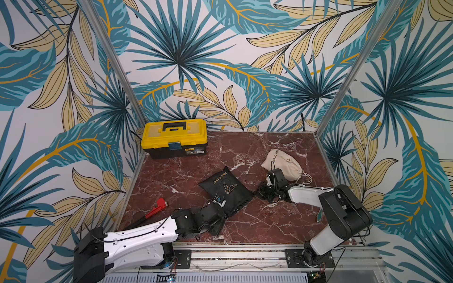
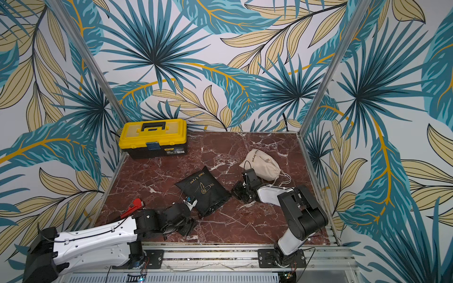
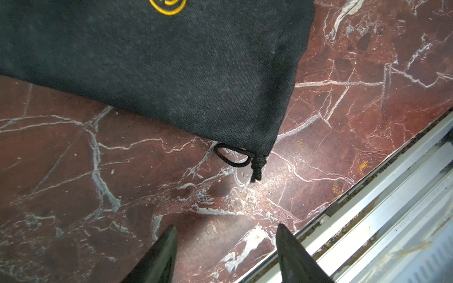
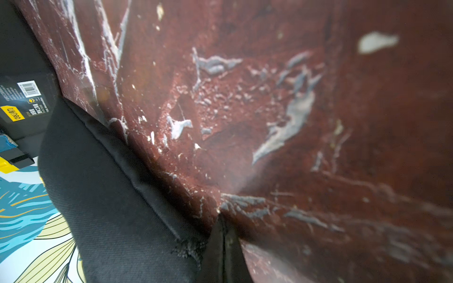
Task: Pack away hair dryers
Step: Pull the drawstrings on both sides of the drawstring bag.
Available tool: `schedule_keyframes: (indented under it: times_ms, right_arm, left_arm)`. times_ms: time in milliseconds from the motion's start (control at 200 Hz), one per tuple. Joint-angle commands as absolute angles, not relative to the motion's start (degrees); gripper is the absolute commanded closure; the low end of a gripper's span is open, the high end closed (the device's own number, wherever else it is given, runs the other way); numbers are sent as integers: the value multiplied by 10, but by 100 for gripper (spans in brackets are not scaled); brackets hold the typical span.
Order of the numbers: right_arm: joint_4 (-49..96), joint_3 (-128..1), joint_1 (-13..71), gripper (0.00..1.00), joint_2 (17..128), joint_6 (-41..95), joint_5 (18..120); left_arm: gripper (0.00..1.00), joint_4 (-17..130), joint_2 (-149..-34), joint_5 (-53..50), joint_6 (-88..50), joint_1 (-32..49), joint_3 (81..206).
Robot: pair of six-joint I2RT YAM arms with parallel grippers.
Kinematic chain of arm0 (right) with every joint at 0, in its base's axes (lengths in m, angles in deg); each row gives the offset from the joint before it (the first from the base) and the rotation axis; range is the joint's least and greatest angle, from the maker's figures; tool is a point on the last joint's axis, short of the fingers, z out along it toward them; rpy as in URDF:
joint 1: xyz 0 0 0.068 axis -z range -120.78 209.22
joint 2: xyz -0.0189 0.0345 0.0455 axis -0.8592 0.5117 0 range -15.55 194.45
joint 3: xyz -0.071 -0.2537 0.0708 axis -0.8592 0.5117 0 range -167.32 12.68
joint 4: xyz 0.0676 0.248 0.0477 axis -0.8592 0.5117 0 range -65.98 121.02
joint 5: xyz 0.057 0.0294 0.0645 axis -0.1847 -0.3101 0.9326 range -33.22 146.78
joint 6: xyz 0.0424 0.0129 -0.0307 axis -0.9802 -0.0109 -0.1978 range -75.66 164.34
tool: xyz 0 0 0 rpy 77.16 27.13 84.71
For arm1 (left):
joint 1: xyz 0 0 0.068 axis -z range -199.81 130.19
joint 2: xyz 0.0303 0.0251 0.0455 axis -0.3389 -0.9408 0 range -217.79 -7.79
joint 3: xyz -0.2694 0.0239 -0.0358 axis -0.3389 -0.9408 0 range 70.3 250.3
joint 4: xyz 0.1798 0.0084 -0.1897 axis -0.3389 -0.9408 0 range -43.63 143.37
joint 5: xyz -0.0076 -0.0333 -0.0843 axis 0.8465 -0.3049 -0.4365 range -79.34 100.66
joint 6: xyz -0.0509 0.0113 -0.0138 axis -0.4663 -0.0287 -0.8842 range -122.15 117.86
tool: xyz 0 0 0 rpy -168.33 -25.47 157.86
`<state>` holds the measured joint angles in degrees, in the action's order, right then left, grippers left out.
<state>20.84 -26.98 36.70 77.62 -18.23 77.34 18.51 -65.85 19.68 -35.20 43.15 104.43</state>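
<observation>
Black bag (image 1: 224,191) between arms; left gripper (image 3: 226,225) spread near its drawstring (image 3: 235,156); right gripper (image 4: 221,218) clenched beside it; beige bag (image 1: 282,164) behind.

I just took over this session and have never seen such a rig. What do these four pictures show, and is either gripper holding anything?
Two robot arms are mounted at the near edge of a marble-patterned table. The two wide pictures come from one camera head above and show nearly the same view. The two close-ups come from cameras on the arms' wrists.

On the table lie a black bag and a beige bag, both printed "Hair Dryer", plus a yellow toolbox and a red wrench.

The left gripper is open and empty, near the black bag's drawstring knot. The right gripper is shut at that bag's edge. I cannot tell whether it pinches any fabric.
</observation>
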Motion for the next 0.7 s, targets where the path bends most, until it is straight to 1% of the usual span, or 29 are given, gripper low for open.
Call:
schedule_keyframes:
  times_ms: [0,195,300,536,696]
  right_arm:
    - [237,-286,367,99,752,-158,757]
    - [230,-282,368,100,753,-160,762]
    - [219,-277,369,100,751,-167,764]
    - [217,-276,369,100,755,-167,766]
    - [214,-272,370,100,752,-168,766]
  left_arm:
    - [35,197,-652,199,-355,433,1026]
    - [38,212,-674,185,-355,433,1022]
    - [38,232,-701,186,-340,433,1035]
    - [37,278,-787,151,-305,433,1072]
    - [39,288,-799,161,-291,433,1089]
